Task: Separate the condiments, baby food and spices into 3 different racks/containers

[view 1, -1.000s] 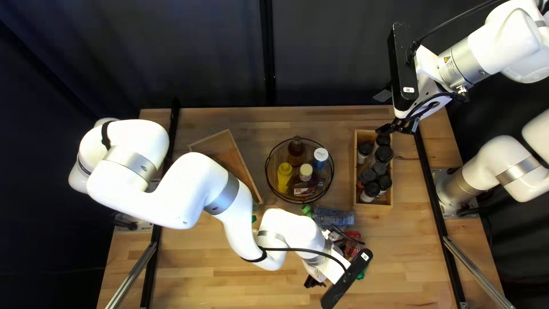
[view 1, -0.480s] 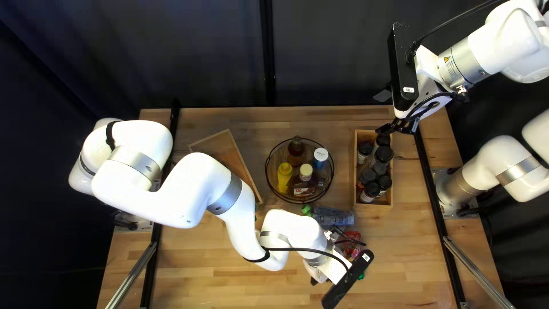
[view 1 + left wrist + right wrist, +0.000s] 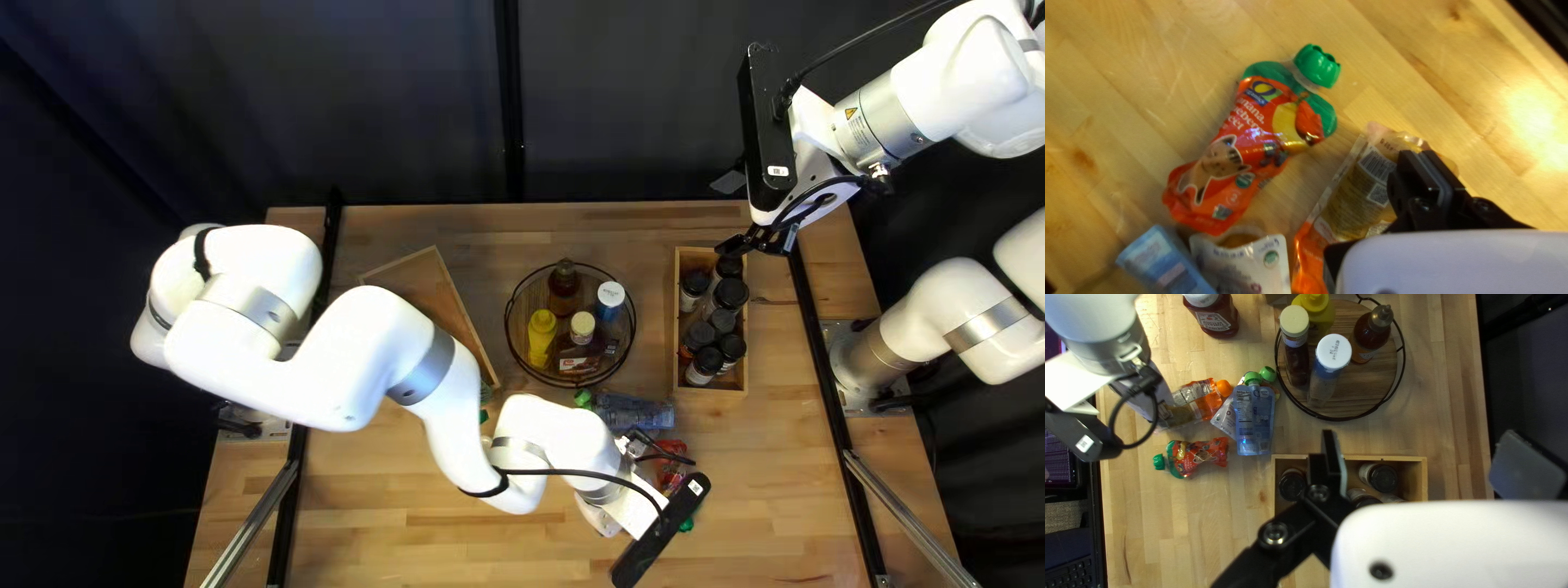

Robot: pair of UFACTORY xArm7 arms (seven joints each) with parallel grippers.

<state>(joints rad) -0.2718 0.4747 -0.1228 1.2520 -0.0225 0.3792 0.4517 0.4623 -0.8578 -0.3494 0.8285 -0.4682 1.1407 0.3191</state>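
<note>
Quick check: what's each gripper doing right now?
Left gripper: closed, over the orange-and-clear pouch; whether it pinches it can't be told.
Right gripper: open, holding nothing.

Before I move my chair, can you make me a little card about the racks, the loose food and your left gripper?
round rack: four bottles: yellow, pale-capped, white-lidded, brownish-red
wooden box: dark-lidded jars
loose pouches: red, blue, white, orange-capped; maybe another underneath
loose bottle: red with white cap, outside the rack
left gripper: fingers together, over the orange-capped pouch
baby food: not all in a rack yet
</note>
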